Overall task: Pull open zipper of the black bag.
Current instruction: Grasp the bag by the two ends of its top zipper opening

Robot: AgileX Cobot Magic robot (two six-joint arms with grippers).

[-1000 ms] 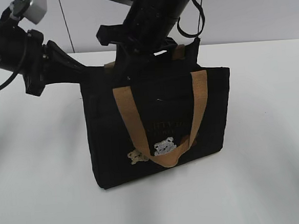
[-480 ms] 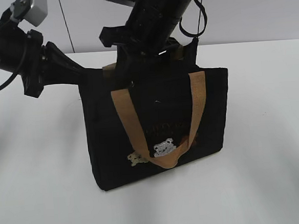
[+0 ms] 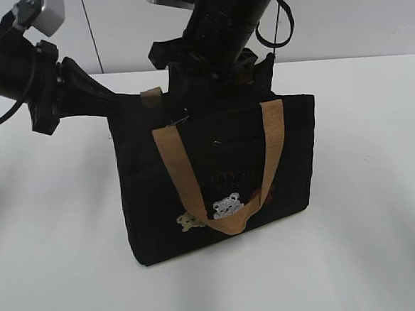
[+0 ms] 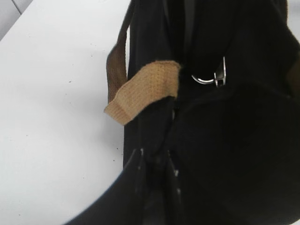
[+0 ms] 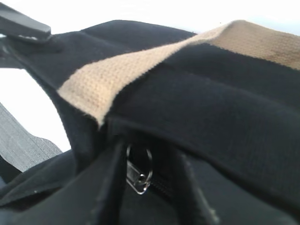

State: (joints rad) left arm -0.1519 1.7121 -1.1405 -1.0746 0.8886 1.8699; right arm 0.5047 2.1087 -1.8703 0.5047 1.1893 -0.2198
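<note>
White tabletop [image 3: 51,266] is carrying the scene, with a pale wall [image 3: 354,10] standing behind it. Nearest the exterior camera, the black bag [image 3: 216,183] is standing upright at mid-table; its front tan handle [image 3: 219,176] is hanging in a loop over the face, reaching just below two small bear patches [image 3: 215,210] and faint gold lettering. At the bag's left top edge, the left gripper [image 4: 154,161] is pinching the black fabric rim between narrowly set fingers, its arm [image 3: 24,76] reaching in from the left. Further back, along the bag's top, the zipper [image 5: 140,176] is lying in the fold of the opening, its silver pull tab showing in both wrist views beside the rear handle [image 4: 143,89]. The right gripper [image 5: 150,187] is straddling that tab, its dark fingers standing apart on either side, seemingly without clamping it. Its arm [image 3: 226,19] is descending from above and behind onto the bag's top.
</note>
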